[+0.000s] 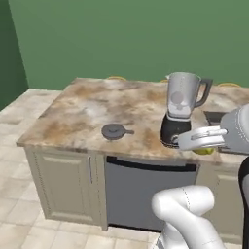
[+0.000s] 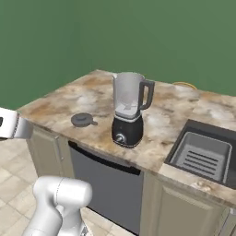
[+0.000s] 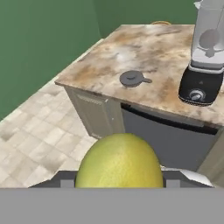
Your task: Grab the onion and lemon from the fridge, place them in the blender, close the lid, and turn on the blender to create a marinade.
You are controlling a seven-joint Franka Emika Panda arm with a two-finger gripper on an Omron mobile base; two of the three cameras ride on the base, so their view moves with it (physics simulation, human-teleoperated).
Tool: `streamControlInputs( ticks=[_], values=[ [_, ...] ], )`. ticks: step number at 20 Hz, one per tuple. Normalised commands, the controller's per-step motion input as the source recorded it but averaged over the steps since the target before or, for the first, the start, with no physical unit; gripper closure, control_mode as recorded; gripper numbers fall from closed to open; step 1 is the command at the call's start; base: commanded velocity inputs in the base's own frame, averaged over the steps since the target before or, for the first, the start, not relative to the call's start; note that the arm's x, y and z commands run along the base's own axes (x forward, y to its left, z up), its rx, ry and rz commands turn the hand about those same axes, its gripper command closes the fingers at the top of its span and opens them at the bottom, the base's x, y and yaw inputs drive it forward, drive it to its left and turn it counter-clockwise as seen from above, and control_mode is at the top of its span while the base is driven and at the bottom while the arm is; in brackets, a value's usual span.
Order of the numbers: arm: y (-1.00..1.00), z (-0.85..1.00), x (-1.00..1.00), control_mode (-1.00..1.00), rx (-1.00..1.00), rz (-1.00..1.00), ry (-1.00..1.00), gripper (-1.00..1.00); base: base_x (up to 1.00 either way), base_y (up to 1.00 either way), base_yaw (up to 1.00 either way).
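- The lemon (image 3: pixel 119 161) is seen big and close in the hand view, right between the two dark finger tips of the gripper (image 3: pixel 118 183), and it is pinched there.
- In the left base view a little bit of yellow-green is seen under the white hand, just in front of the blender (image 1: pixel 181 108) (this is the same lemon (image 1: pixel 204 151)).
- The gripper is held up in the air, in front of the counter's edge.
- The blender is placed upright on the brown and cream counter (image 1: pixel 87 112), near the front edge.
- A black base with a small silver knob (image 2: pixel 120 137) is seen at the bottom of the blender, and a see-through grey jar with a dark handle is set on top.
- A pale round ball, the onion (image 1: pixel 177 98), is seen inside the jar through its wall.
- The jar's top is left open.
- The lid (image 1: pixel 114 131) is laid flat on the counter, to the left of the blender and apart from it.
- A dark sink (image 2: pixel 203 152) is sunk into the counter on the other side of the blender.
- A grey dishwasher front (image 1: pixel 146 194) is seen under the counter, below the blender.
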Motion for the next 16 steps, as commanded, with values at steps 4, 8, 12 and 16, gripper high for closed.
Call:
streamControlInputs(
  ticks=[4,8,12,16],
  values=[
    [0.00,0.00,0.00,1.00,0.00,0.00,0.00,1.00,0.64,0.44,-0.57],
    [0.00,0.00,0.00,1.00,0.00,0.00,0.00,1.00,0.47,0.21,-0.23],
    [0.00,0.00,0.00,1.00,0.00,0.00,0.00,1.00,0.43,0.24,-0.26],
    [0.00,0.00,0.00,1.00,0.00,0.00,0.00,1.00,0.05,0.01,-0.42]
  ],
)
